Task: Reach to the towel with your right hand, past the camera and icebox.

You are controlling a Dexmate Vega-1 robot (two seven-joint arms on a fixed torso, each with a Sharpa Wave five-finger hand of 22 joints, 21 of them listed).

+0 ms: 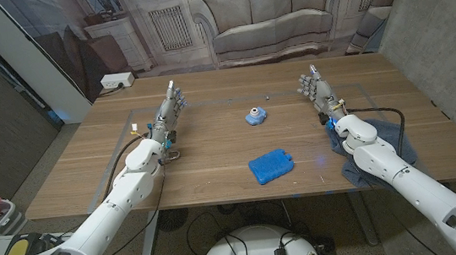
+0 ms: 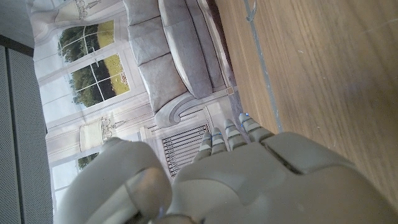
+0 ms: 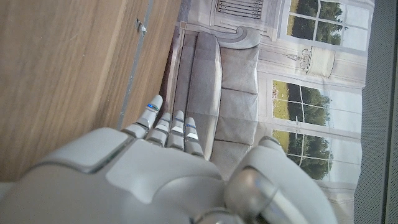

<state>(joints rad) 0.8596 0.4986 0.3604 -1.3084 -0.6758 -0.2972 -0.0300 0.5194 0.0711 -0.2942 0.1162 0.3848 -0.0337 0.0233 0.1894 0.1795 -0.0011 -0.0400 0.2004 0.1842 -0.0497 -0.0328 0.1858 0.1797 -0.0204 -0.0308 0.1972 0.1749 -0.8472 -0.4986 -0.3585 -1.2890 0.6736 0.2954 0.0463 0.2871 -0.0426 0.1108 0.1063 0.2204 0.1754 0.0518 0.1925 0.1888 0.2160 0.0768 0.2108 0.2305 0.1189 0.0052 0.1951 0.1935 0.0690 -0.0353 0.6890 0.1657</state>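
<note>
Nearest the head camera, both white arms are seen entering from the bottom corners and stretching forward over the wooden tabletop (image 1: 214, 159). On the robot's right side, a grey-blue towel (image 1: 398, 150) is seen lying on the tabletop, partly covered by the right forearm, with a black cable running beside it. The right robot hand (image 1: 316, 89) is held well beyond the towel, fingers extended and slightly spread, nothing gripped; in the right wrist view its fingers (image 3: 166, 127) are seen side by side, pointing toward the tabletop's far edge. The left robot hand (image 1: 172, 108) is posed likewise on the opposite side, fingers stretched forward and holding nothing; its fingers (image 2: 227, 138) are shown straight in the left wrist view. Between the arms, a blue icebox (image 1: 271, 166) is placed near the front, and a small blue camera (image 1: 255, 116) is set farther back, well apart from both hands.
</note>
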